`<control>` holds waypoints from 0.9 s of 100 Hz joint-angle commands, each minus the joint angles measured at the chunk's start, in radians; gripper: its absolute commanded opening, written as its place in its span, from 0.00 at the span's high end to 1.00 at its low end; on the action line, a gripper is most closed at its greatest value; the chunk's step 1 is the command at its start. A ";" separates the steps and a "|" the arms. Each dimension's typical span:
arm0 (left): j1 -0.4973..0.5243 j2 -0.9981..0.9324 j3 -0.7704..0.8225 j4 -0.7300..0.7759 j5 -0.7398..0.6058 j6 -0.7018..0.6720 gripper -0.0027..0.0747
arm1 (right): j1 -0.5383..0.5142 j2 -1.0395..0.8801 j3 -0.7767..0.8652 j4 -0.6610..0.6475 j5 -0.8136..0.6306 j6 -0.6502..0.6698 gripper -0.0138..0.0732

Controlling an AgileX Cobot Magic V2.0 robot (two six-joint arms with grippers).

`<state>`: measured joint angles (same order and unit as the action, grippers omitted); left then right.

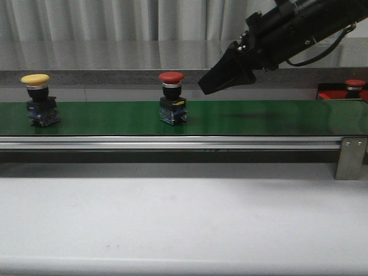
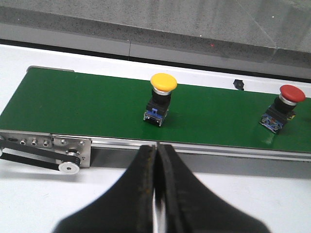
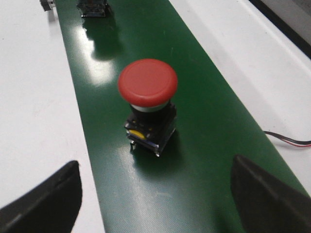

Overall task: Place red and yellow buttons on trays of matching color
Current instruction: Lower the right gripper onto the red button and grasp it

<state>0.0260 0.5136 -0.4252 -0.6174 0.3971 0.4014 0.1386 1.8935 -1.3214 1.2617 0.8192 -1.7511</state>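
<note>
Two buttons stand upright on the green belt: a red button near the middle of the front view and a yellow button well off toward the robot's left end. Each sits on its dark switch block with the dome cap up, which leaves the cap and neck free to be taken from above or from the side.

Above and just to the right of the red button hangs the right tool, tilted down toward it. In its own wrist view the right tool is spread wide, one finger showing at each lower corner, with the red button centred ahead between them and nothing held. That lineup reads as an approach to grasp this button; the fingers are not yet around it.

Over the bench, on the near side of the belt, the left tool has its fingers pressed together on nothing. The yellow button lies ahead of it, so this arm looks parked rather than reaching.

At the far right of the front view, beyond the belt, is a red tray with another red button standing in it. No yellow tray shows in any view.
</note>
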 commanded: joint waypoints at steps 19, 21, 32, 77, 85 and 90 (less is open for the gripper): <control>-0.007 0.002 -0.028 -0.024 -0.058 0.001 0.99 | 0.019 -0.002 -0.071 0.053 0.028 -0.026 0.14; -0.007 0.002 -0.028 -0.024 -0.058 0.001 0.99 | 0.020 0.002 -0.073 0.053 0.028 -0.026 0.14; -0.007 0.002 -0.028 -0.024 -0.058 0.001 0.99 | 0.023 0.019 -0.088 0.065 0.038 -0.028 0.14; -0.007 0.002 -0.028 -0.024 -0.058 0.001 0.99 | 0.023 0.022 -0.090 0.112 0.041 -0.067 0.14; -0.007 0.002 -0.028 -0.024 -0.058 0.001 0.99 | 0.023 0.022 -0.090 0.119 0.041 -0.075 0.14; -0.007 0.002 -0.028 -0.024 -0.058 0.001 0.99 | 0.023 0.025 -0.090 0.121 0.040 -0.078 0.14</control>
<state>0.0260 0.5136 -0.4252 -0.6174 0.3988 0.4014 0.1608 1.9692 -1.3803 1.3224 0.8261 -1.8095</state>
